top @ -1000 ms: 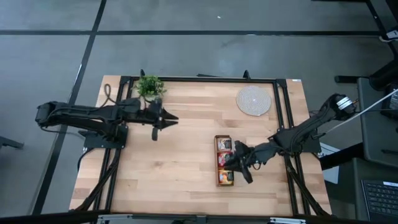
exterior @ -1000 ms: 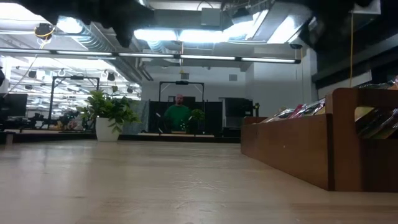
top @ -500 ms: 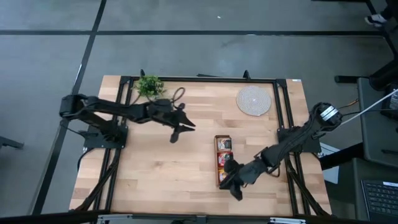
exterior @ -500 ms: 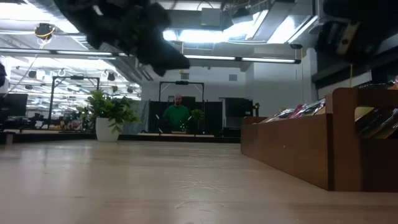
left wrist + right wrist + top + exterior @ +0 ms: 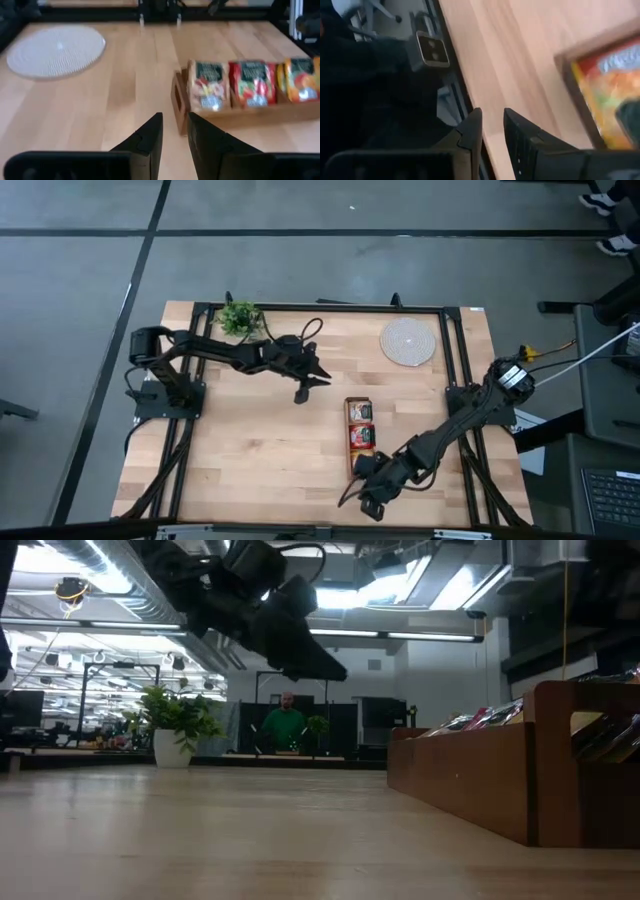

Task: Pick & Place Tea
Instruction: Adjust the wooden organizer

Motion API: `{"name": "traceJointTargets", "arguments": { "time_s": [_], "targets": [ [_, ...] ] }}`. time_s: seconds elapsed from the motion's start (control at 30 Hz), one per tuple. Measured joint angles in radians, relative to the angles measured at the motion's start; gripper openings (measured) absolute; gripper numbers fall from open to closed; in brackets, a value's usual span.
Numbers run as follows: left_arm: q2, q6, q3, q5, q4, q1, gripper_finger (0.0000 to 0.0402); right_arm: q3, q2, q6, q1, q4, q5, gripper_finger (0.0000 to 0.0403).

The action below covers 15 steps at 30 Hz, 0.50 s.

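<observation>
The tea sachets (image 5: 361, 438) stand on edge in the long wooden tray (image 5: 347, 420) at the table's middle right. The left wrist view shows a pale sachet (image 5: 210, 86), a red one (image 5: 252, 82) and an orange one (image 5: 302, 80) in the tray (image 5: 178, 102). My left gripper (image 5: 305, 386) hangs part open in the air left of the tray's far end, seen also in the low view (image 5: 300, 645) and in its own wrist view (image 5: 174, 131). My right gripper (image 5: 365, 502), part open, hovers by the table's near edge, just past the tray's near end (image 5: 567, 75), where an orange sachet (image 5: 612, 95) shows.
A round pale woven mat (image 5: 407, 341) lies at the table's far right, and a small potted plant (image 5: 241, 318) stands at the far left. Bare wood spreads left of the tray. In the low view a person in green (image 5: 286, 725) stands far behind the table.
My left gripper has swung from the table's left toward the right and slightly nearer, closing on the tray's far end. My right gripper has moved from above the tray's middle toward the table's near edge, past the tray's near end. The tray and sachets have stayed put.
</observation>
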Motion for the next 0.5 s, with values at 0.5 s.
{"name": "traceJointTargets", "arguments": {
  "time_s": [0.5],
  "targets": [
    [0.007, -0.005, 0.009, -0.009, -0.034, -0.007, 0.0083, -0.002, 0.100, 0.026, 0.022, -0.261, 0.140, 0.0083]
  ]
}}
